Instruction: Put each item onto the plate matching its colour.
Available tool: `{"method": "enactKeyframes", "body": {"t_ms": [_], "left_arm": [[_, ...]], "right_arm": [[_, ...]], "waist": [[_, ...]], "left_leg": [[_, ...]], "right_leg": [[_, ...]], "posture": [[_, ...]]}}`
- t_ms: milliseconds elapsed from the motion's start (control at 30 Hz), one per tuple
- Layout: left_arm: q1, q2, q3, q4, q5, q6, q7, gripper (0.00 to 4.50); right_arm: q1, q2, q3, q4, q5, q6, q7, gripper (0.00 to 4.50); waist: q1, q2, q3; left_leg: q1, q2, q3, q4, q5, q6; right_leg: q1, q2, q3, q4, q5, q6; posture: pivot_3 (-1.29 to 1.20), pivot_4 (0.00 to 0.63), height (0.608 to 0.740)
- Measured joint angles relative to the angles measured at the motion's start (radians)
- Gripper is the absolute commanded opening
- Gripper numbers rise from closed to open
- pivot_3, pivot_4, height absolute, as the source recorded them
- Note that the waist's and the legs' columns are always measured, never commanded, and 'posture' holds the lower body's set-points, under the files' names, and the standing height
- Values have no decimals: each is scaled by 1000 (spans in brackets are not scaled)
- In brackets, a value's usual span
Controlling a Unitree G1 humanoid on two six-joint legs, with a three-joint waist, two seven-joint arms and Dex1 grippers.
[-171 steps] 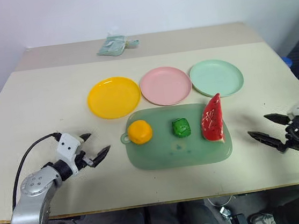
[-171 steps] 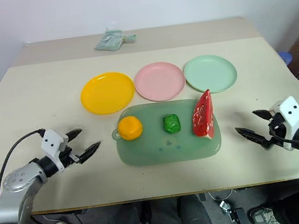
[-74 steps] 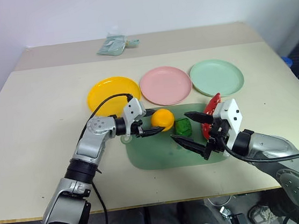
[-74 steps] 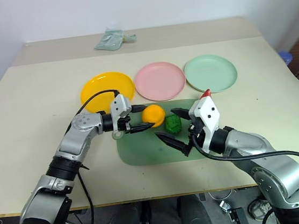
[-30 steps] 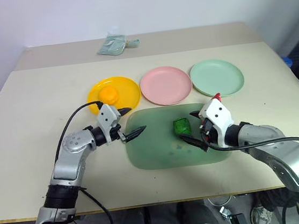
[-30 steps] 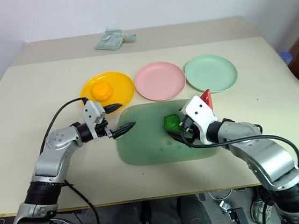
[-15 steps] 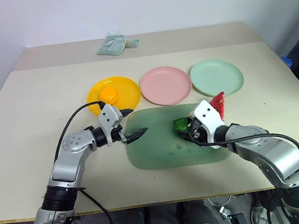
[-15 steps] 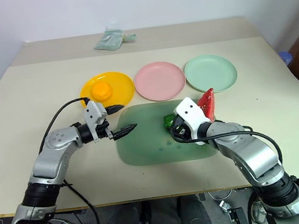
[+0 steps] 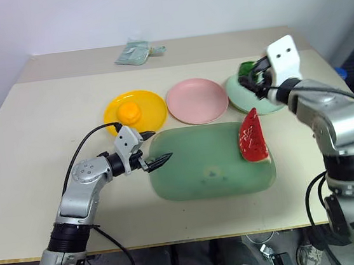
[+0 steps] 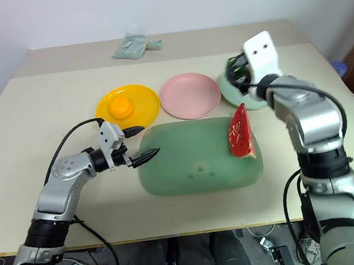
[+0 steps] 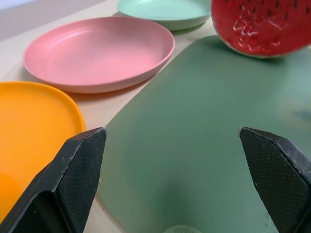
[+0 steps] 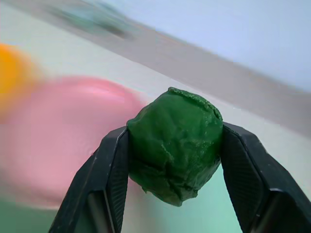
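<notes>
Green vegetable [image 12: 174, 144] | we logged it clamped in right fingers [image 12: 114, 170], held above mint plate [image 9: 275, 104] | left gripper [image 11: 175, 182] gaped empty, well away from mint plate, over tray [image 9: 206, 167]

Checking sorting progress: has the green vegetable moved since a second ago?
Yes. The green vegetable, clamped in the right gripper, left the tray and now hangs over the mint plate.
</notes>
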Motion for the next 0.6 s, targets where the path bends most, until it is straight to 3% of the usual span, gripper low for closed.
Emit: {"method": "enactKeyframes", "body": {"t_ms": [100,267,400,500,600], "left_arm": [[-2,-8,-3,0,0,-7,-4,4500],[-1,-24,-15,-7,-6,-8,-7,4500],[15,-23,-15,-46,-14,6,2,4500],[42,-17,-14,-82,-20,22,11,4500],[56,-2,-9,-94,-23,39,15,4500]], "right_arm": [[-64,-9,19,260,-56,-131,41,2145],[-110,-5,60,525,-113,-321,120,4461],[-101,-11,54,499,-135,-394,125,4461],[-10,-52,14,278,-104,-361,172,4461],[133,-109,-65,-5,6,-197,245,4461]], "waist": [[-7,0,0],[-7,0,0],[-4,1,0],[4,1,0],[10,1,0]], "left_leg": [[-1,0,1,-1,1,-1],[-2,0,2,-1,1,-1],[-7,1,2,2,1,-1],[-12,1,0,2,1,-1],[-13,1,-1,3,1,-1]], "right_leg": [[-2,1,1,0,0,0],[-4,2,2,1,0,0],[-8,1,2,2,0,0],[-11,1,1,2,0,0],[-11,1,0,2,0,1]], "posture": [[0,150,740],[0,150,740],[0,150,740],[0,150,740],[0,150,740]]}}
